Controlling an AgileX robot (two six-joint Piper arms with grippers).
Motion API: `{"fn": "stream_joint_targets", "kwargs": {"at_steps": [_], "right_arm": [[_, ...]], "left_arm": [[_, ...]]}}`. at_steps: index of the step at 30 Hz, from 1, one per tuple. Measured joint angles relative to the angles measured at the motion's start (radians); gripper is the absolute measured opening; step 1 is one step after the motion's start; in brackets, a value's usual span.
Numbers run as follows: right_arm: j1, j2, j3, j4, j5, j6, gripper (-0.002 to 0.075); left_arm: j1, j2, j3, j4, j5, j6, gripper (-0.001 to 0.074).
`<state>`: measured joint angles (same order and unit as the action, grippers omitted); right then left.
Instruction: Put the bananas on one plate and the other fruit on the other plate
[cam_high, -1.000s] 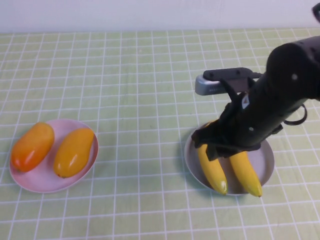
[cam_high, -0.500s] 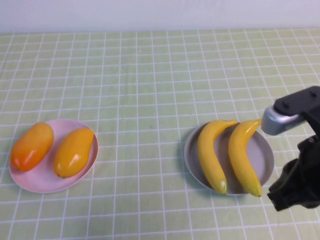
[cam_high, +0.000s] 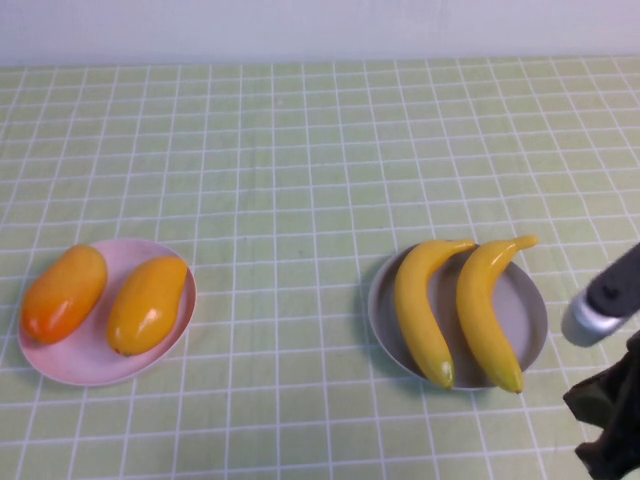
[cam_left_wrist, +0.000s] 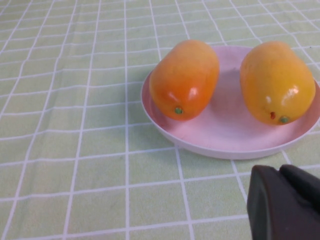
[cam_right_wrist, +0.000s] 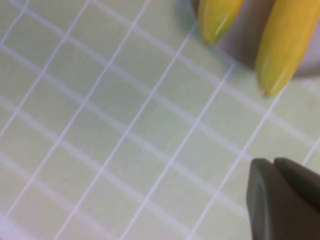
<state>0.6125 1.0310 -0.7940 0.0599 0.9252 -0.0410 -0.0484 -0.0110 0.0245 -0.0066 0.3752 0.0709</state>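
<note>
Two yellow bananas (cam_high: 424, 310) (cam_high: 486, 310) lie side by side on the grey-blue plate (cam_high: 530, 318) at the right. Both orange mango-like fruits (cam_high: 63, 292) (cam_high: 147, 303) rest on the pale pink plate (cam_high: 95, 362) at the left; the left wrist view shows them (cam_left_wrist: 185, 79) (cam_left_wrist: 276, 81) on that pink plate (cam_left_wrist: 225, 137). My left gripper (cam_left_wrist: 280, 172) is shut and empty, just short of the pink plate, and is out of the high view. At the high view's lower right edge my right gripper (cam_right_wrist: 274, 165) is shut on nothing, near the banana tips (cam_right_wrist: 215, 20) (cam_right_wrist: 282, 52).
A green checked cloth (cam_high: 300, 180) covers the whole table. The right arm's dark body (cam_high: 612, 410) and grey camera housing (cam_high: 598, 318) sit at the lower right corner, beside the grey plate.
The right arm has drawn back from over the banana plate to the lower right corner, uncovering both bananas. Its gripper has gone shut. Fruit and plates have not moved.
</note>
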Motion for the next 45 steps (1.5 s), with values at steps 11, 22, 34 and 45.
{"fn": "stream_joint_targets", "kwargs": {"at_steps": [11, 22, 34, 45], "right_arm": [[-0.354, -0.534, 0.572, 0.042, -0.61, -0.137, -0.0015], [-0.511, -1.016, 0.782, 0.086, -0.662, -0.139, -0.0015], [-0.512, -1.039, 0.819, 0.154, -0.57, -0.139, -0.0015], [-0.512, -1.044, 0.819, 0.183, -0.558, -0.139, -0.0015]], "left_arm": [[0.0, 0.0, 0.0, 0.0, 0.0, 0.0, -0.0002], [0.0, 0.0, 0.0, 0.0, 0.0, 0.0, -0.0002], [0.0, 0.0, 0.0, 0.007, 0.0, 0.0, -0.0002], [0.0, 0.0, 0.0, 0.007, 0.0, 0.0, -0.0002]]}}
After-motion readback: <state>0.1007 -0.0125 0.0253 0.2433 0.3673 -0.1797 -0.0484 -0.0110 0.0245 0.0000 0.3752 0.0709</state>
